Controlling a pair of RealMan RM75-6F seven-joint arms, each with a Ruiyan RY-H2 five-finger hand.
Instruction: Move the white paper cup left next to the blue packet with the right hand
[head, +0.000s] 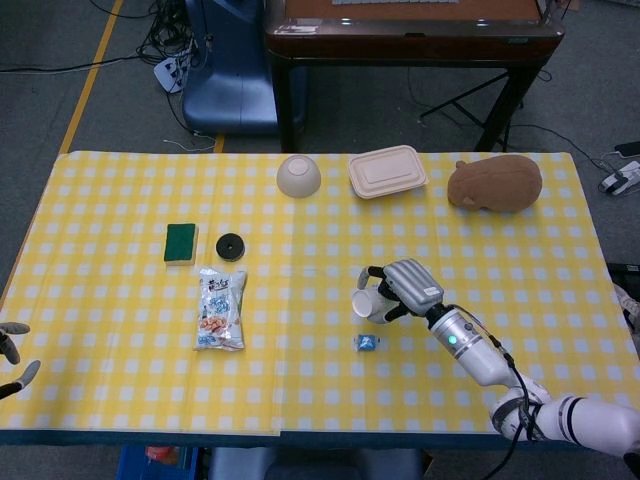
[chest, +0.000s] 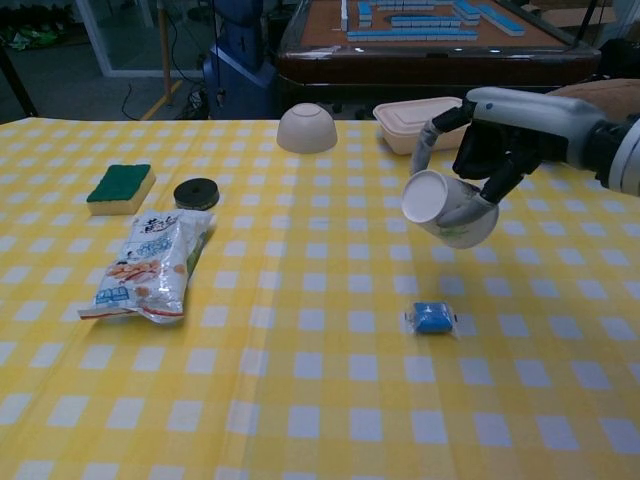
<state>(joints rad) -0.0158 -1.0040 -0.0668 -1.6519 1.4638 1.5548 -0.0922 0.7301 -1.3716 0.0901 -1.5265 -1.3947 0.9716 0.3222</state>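
My right hand (head: 400, 290) (chest: 490, 140) grips the white paper cup (head: 365, 303) (chest: 445, 208) and holds it in the air, tilted with its base facing up and left. The cup hangs just above and behind the small blue packet (head: 367, 343) (chest: 433, 318), which lies flat on the yellow checked cloth. My left hand (head: 10, 355) shows only at the left edge of the head view, fingers apart and holding nothing.
A snack bag (head: 221, 308) (chest: 150, 262), green sponge (head: 181, 242) (chest: 120, 187) and black disc (head: 231, 245) (chest: 196, 192) lie on the left. An upturned bowl (head: 299, 175) (chest: 306, 127), lidded box (head: 387, 170) (chest: 428, 124) and brown plush (head: 494, 183) line the far edge.
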